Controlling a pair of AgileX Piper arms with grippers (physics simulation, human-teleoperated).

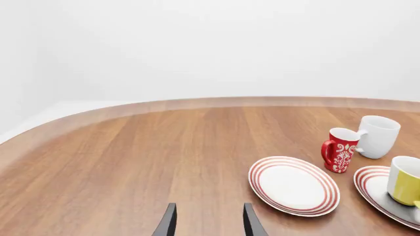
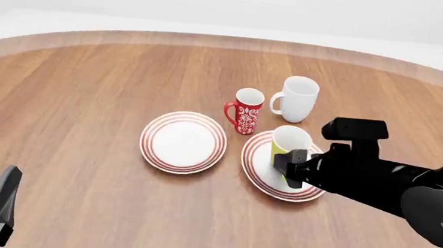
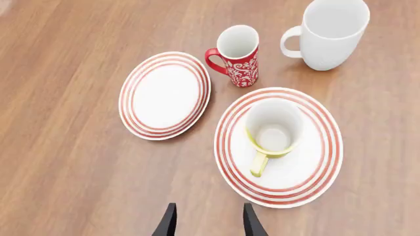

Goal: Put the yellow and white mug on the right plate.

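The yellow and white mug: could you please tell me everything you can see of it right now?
The yellow and white mug is a glossy, ceramic-looking cylinder, yellow outside, white inside, with a yellow handle. It stands upright and empty on the right plate, inside the red rings, handle pointing toward the right gripper. That gripper's fingers are apart and clear of it; only the plate touches it.

Glossy black right arm (image 2: 408,191); blocky housings; dark tapered fingers (image 3: 249,221)

1. The mug (image 3: 274,129) is yellow outside and white inside, upright, mouth up and empty. It stands on the plate, handle toward the near rim.
2. The plate (image 3: 321,169) is round, flat and white with red rings, lying on the table.
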